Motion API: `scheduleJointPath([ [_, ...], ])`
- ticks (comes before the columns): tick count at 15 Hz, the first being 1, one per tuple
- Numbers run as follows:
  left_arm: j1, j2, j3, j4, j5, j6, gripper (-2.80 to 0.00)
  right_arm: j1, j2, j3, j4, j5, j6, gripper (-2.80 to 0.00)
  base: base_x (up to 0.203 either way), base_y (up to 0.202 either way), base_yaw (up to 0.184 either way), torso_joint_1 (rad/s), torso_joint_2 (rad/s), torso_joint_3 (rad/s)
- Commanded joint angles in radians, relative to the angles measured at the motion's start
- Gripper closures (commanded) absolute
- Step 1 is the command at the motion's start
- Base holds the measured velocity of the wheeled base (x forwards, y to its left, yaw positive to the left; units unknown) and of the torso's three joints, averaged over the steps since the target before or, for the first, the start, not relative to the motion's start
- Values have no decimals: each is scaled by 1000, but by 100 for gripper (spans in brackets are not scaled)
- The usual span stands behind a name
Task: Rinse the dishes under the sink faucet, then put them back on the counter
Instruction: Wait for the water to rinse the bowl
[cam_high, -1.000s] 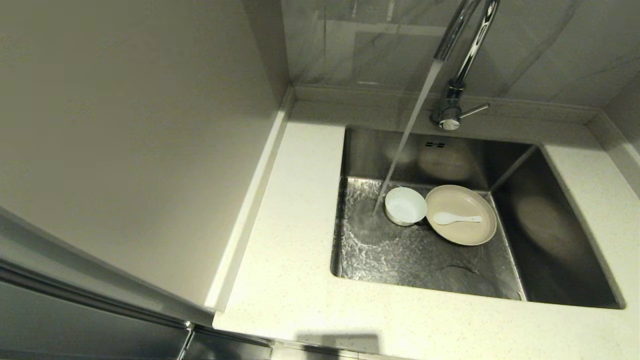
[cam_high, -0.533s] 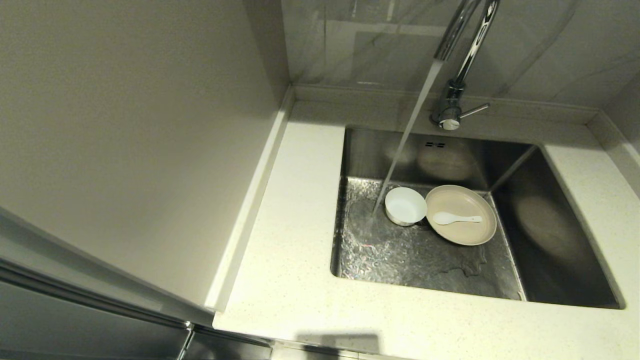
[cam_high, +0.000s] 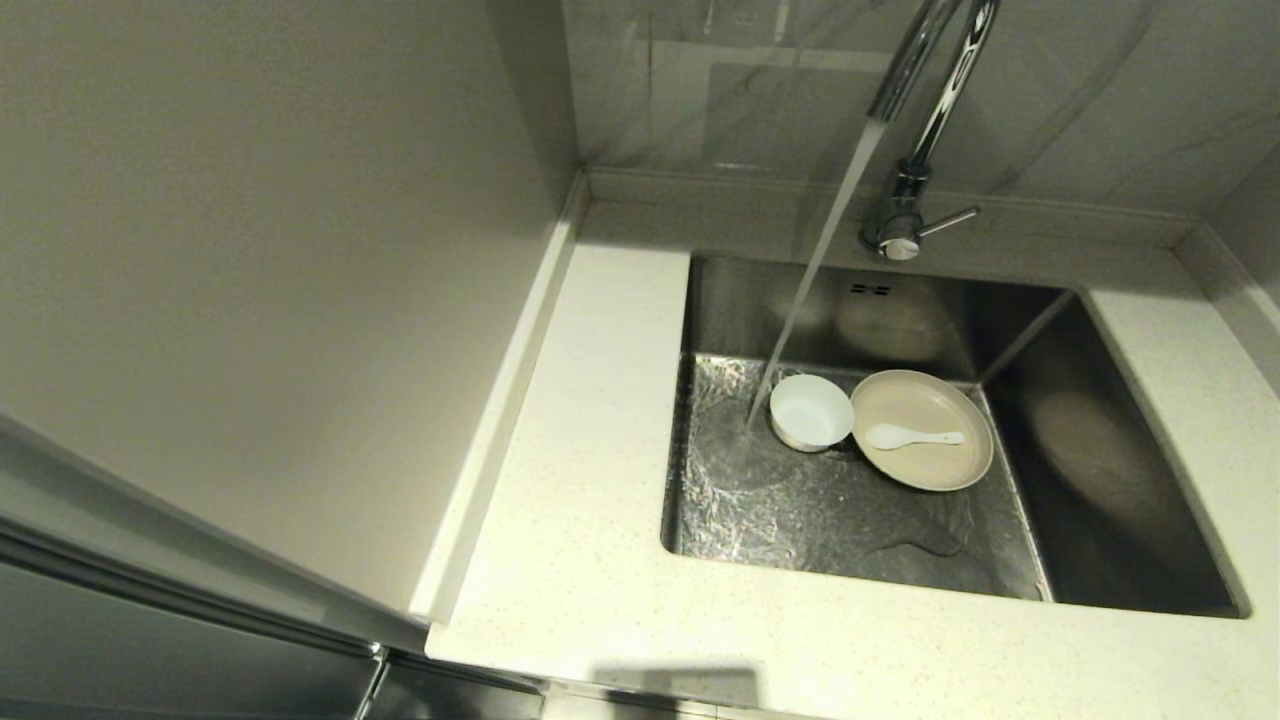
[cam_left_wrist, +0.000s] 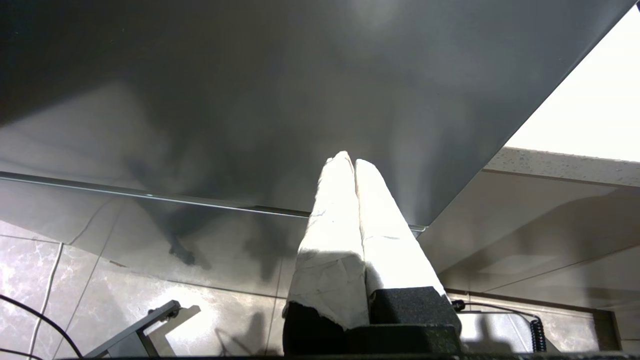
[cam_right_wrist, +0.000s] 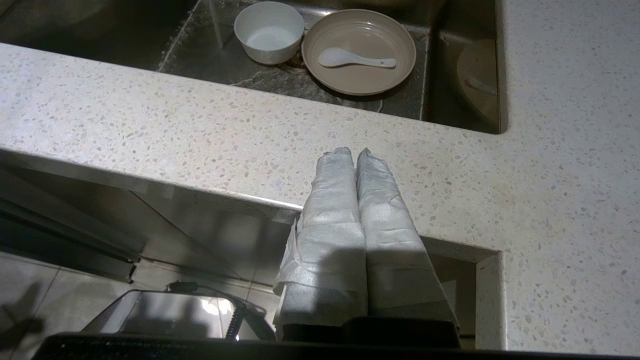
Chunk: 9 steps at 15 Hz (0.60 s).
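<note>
Water streams from the chrome gooseneck faucet (cam_high: 915, 120) onto the floor of the steel sink (cam_high: 800, 510), just left of the small white bowl (cam_high: 810, 411). To the right of the bowl and touching it lies the cream plate (cam_high: 925, 450), with the white spoon (cam_high: 910, 437) in it. The right wrist view shows the bowl (cam_right_wrist: 268, 31), plate (cam_right_wrist: 360, 75) and spoon (cam_right_wrist: 355, 58) beyond the counter's front edge. My right gripper (cam_right_wrist: 354, 152) is shut and empty in front of the counter (cam_right_wrist: 210, 135). My left gripper (cam_left_wrist: 347, 160) is shut and empty, low beside a dark cabinet panel (cam_left_wrist: 250, 90). Neither gripper appears in the head view.
The speckled counter (cam_high: 580, 480) surrounds the sink on the left, front and right. A plain beige panel (cam_high: 250, 250) rises along the left. The faucet's side lever (cam_high: 948, 220) points right. The left wrist view shows marbled floor tiles (cam_left_wrist: 100, 285) and cables.
Only the water has changed: the wet sheet on the sink floor has spread and shifted. Bowl, plate and spoon lie where they were.
</note>
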Motion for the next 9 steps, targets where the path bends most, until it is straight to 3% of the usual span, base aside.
scheduleJointPath([
  [1, 0, -3, 0, -1, 0, -1, 0, 0, 2, 0, 0, 0, 0, 0, 0, 0, 0, 0, 0, 0],
  [9, 0, -3, 0, -1, 0, -1, 0, 0, 2, 0, 1, 1, -7, 0, 0, 0, 0, 0, 0, 0],
])
